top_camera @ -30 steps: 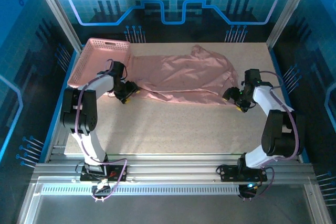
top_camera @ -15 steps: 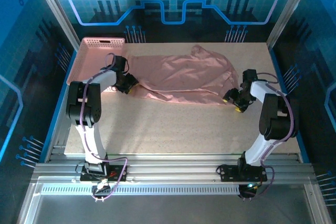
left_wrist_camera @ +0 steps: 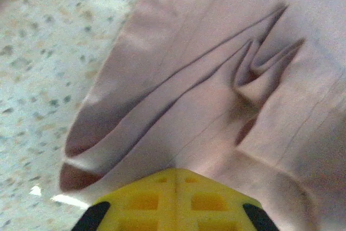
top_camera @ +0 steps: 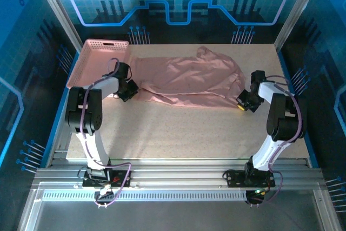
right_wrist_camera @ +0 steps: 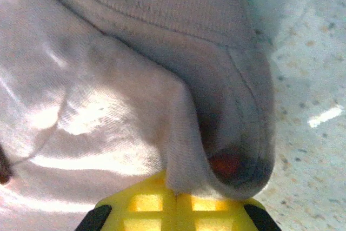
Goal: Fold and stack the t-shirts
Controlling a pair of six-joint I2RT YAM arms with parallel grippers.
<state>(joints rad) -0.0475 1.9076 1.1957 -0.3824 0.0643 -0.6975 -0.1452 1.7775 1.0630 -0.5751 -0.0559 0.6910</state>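
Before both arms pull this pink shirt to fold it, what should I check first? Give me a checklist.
1. Left gripper at the t-shirt left edge: ok.
2. Right gripper at its right edge: ok.
3. Both jaws shut on fabric: cannot tell; cloth overlaps the yellow fingers in the wrist views.
4. Shirt lying flat: not ok, creased and bunched.
5. Bare table nearer the arms for folding: ok.
6. Basket apart from the shirt: cannot tell.
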